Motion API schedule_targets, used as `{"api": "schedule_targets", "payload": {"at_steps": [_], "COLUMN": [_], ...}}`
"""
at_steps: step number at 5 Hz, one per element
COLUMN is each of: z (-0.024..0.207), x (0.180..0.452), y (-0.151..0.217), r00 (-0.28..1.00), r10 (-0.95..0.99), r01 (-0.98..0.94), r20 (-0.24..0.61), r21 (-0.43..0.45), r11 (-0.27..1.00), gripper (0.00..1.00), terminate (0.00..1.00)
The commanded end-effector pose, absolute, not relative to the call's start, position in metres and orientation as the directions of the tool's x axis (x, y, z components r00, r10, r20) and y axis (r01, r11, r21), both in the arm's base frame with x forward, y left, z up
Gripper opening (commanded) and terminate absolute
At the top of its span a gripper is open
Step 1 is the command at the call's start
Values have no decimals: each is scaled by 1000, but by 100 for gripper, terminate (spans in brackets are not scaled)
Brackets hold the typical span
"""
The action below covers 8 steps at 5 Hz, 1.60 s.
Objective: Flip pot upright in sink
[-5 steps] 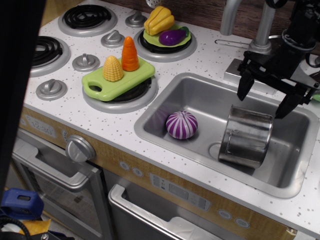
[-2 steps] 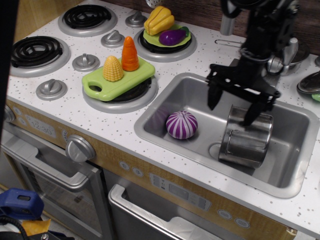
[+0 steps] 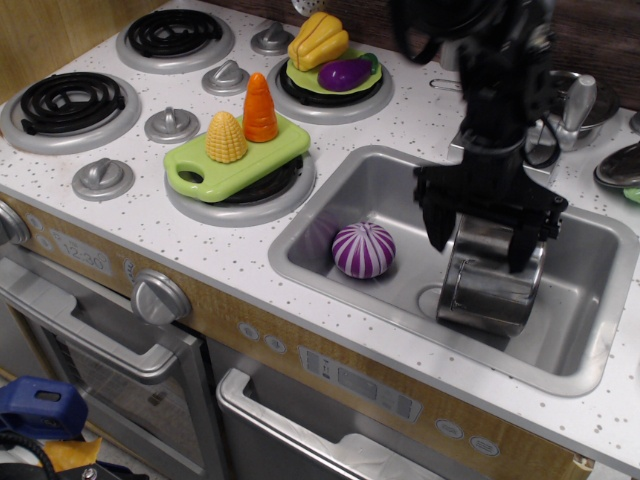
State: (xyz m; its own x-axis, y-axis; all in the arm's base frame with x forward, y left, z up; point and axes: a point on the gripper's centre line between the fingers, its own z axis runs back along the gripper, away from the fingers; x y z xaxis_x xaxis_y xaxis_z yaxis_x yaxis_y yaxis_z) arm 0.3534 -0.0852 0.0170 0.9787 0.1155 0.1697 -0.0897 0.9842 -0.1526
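Over the last second we see the arm swing left from the sink's right rim and drop, so the end effector (image 3: 479, 243) now straddles the pot's upper end instead of hovering above the worktop (image 3: 130, 215).

Taking the sink (image 3: 330, 272) as our landmark: this rounded grey metal basin holds the stainless-steel pot (image 3: 490, 282) in its right half, lying tilted with its long axis running from the back wall toward the front rim. The end effector sits directly over the pot's far end, jaws spread wide to either side of it, gripping nothing yet. We judge the next move is a short descent and a close. Left of the pot, apart from it, rests the ribbed purple-and-white toy onion (image 3: 363, 250).
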Motion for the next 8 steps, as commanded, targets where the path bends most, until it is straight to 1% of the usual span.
{"api": "schedule_targets", "payload": {"at_steps": [1,2,3,4,5,6,7,8], "z": [34,26,17,14,14,16,11,7], "x": [364,366,381,398,408,412,407,400], "y": [-86,-87,-87,-85,-83,-85,-87,-85], "r00": [920,903,855,841,832,842,890,896], "r10": [221,246,309,339,336,280,142,111], "r01": [-119,-122,-133,-156,-183,-166,-121,-107], "r20": [324,353,416,421,442,461,433,430], "r21": [-308,-338,-400,-411,-354,-273,-76,-34], "r11": [944,933,907,898,917,948,990,994], "gripper": [100,100,100,100,0,0,0,0], "terminate": [0,0,0,0,0,0,0,0]}}
